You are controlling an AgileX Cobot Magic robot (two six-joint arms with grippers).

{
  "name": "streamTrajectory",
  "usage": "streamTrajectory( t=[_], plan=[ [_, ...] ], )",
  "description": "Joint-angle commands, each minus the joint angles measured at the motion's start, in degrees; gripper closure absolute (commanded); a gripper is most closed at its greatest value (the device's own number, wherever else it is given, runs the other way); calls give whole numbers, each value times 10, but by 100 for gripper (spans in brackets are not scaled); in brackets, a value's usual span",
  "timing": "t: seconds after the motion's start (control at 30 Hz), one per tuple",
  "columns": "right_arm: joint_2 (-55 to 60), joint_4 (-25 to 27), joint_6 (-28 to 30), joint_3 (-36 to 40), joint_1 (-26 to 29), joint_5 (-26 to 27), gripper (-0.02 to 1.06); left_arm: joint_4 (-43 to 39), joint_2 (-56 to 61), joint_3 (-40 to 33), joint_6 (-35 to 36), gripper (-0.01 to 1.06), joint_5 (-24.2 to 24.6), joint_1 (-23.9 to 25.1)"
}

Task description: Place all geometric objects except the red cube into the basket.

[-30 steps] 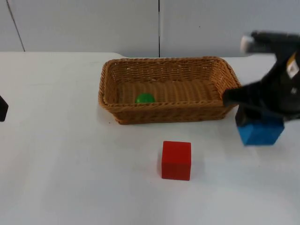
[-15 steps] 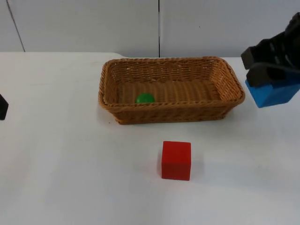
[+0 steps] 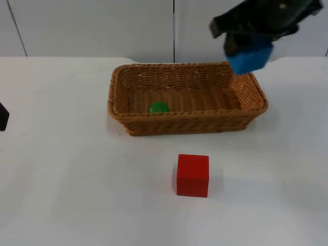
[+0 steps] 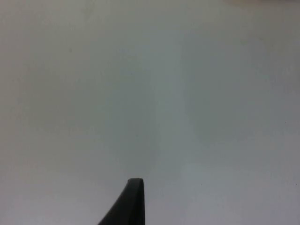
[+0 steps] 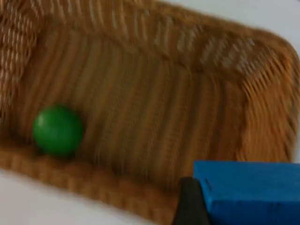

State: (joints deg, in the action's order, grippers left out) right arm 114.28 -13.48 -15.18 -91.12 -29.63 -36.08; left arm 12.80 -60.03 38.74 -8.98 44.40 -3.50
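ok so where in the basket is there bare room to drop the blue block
The basket floor is bare from the green ball across to its right end, below where the right gripper holds the blue block. Only the ball's spot near the front wall is taken. The left gripper waits at the table's edge.

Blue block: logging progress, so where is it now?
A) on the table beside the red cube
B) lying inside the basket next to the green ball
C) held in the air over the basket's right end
C: the right gripper holds the blue block above the basket.
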Motion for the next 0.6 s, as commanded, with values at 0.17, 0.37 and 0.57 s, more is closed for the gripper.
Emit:
streamTrajectory(
  t=[0.17,0.37,0.57],
  plan=[
    [141,-3,6,-127,-3,46,104,0,6,-3,2,0,-3,2],
    [202,3,3,-148,-2,86,102,0,6,-3,2,0,-3,2],
    [217,3,-6,-147,-2,89,75,-1,6,-3,2,0,-9,2]
  ],
)
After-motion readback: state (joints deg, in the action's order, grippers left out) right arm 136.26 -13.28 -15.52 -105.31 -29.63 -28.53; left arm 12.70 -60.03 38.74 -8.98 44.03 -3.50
